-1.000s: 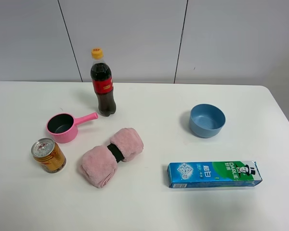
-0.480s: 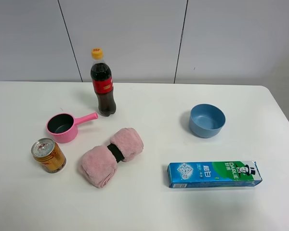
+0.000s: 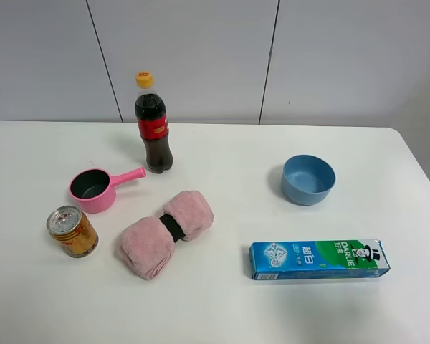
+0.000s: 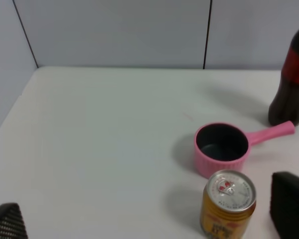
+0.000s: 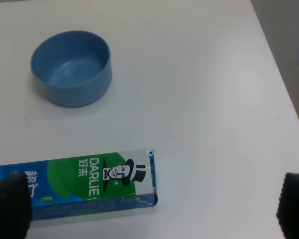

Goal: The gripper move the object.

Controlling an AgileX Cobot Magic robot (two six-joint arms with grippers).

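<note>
The gold-and-red can (image 3: pixel 72 231) stands upright on the white counter (image 3: pixel 222 301) at 7 o'clock from the pink saucepan (image 3: pixel 93 189), while the left gripper (image 4: pixel 149 221) and the right gripper (image 5: pixel 152 211) both hover with fingers (image 4: pixel 290 205) released, grasping nothing.

On the white table (image 3: pixel 222 308) stand 6 things. A dark cola bottle with a yellow cap (image 3: pixel 153 125) is upright at the back. In front of it sits a small pink saucepan (image 3: pixel 94 188), its handle pointing toward the bottle. A rolled pink towel with a black band (image 3: pixel 165 233) lies near the middle. A round blue bowl (image 3: pixel 308 179) is at the right, and a blue-green toothpaste box (image 3: pixel 319 259) lies flat in front of it.
</note>
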